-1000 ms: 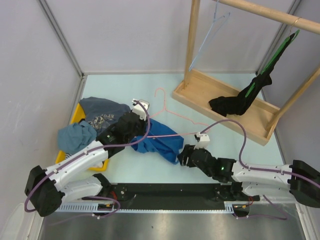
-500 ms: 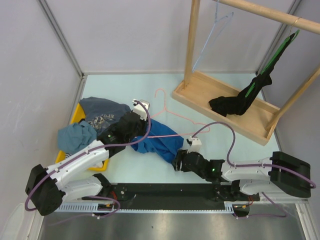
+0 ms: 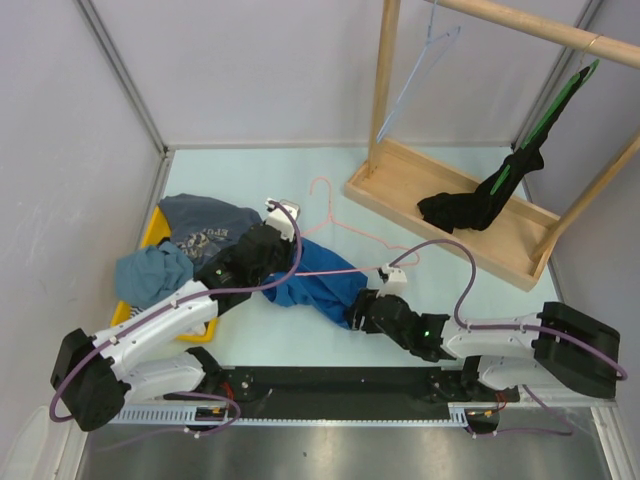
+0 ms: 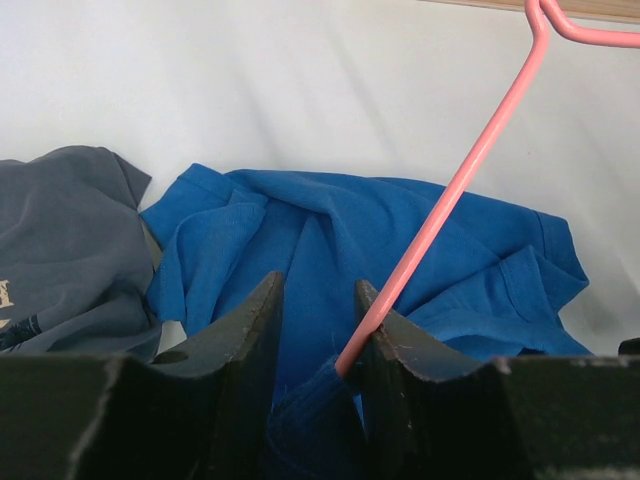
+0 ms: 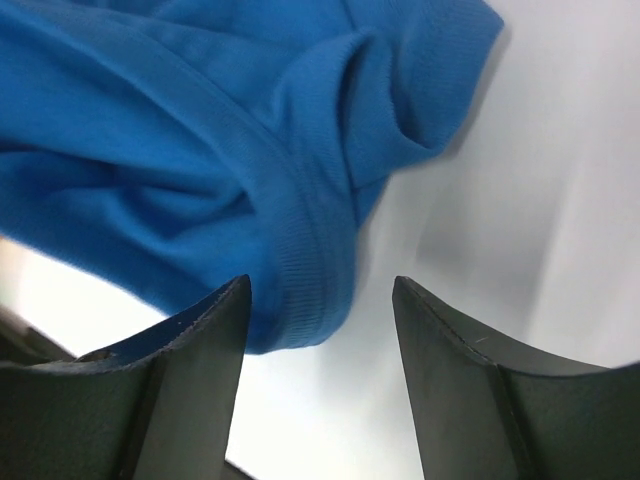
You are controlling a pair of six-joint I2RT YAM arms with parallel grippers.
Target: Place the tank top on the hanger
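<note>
The pale desk (image 3: 250, 170) carries a wooden rack (image 3: 450, 215) at its far right. A light blue hanger (image 3: 415, 75) hangs from the rack's rail, and a green hanger with black cloth (image 3: 480, 208) droops into its base.

The tank top (image 3: 318, 272) lies crumpled on the desk near the middle, between the two arms. It touches a grey printed shirt (image 3: 205, 230) on its left. A teal garment (image 3: 150, 272) sits further left, over something yellow (image 3: 150, 228).

The hanger (image 4: 462, 165) lies partly across the tank top. Its hook points toward the far side of the desk and one wire runs back over the blue fabric.

The left fingers (image 4: 245, 350) are drawn close together at the tank top's left edge. They pinch the pink wire against the inner face of one finger, and a bunch of blue fabric fills the gap below it.

The right fingers (image 5: 200, 340) are spread apart, low at the tank top's near right corner. The ribbed hem lies in the gap between them, closer to one finger. Bare desk shows beside the other, and neither finger presses on the cloth.
</note>
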